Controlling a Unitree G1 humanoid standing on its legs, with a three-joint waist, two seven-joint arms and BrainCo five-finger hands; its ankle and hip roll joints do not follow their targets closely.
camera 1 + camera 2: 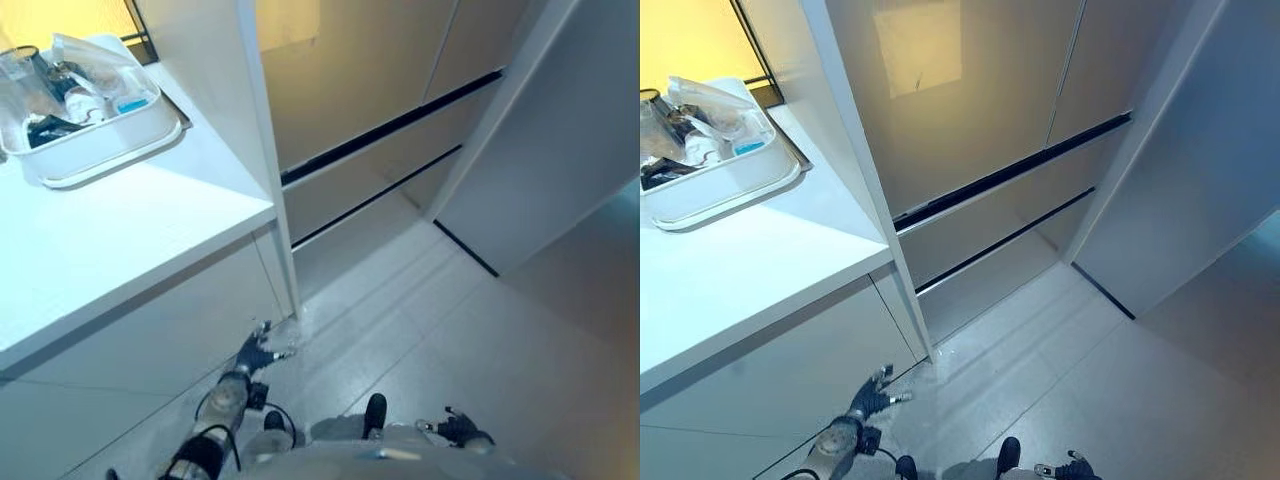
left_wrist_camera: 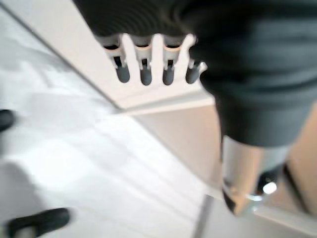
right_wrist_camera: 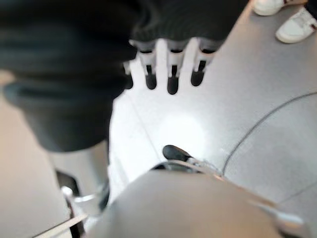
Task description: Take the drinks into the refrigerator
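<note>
Drinks, probably the clear cups and packets (image 1: 55, 85) in white tray (image 1: 100, 145), sat at far left corner of white counter (image 1: 120, 235), well apart from both hands. Refrigerator (image 1: 970, 130) stood shut just right of counter's end panel. Left hand (image 1: 258, 352) hung low by counter's base, fingers straight, holding nothing. Right hand (image 1: 462, 430) hung low near floor, fingers relaxed and empty. Risks, judged: long reach up to tray could tip cups; doors shut, so carrying drinks first would leave no free hand; swinging door might hit counter edge.
</note>
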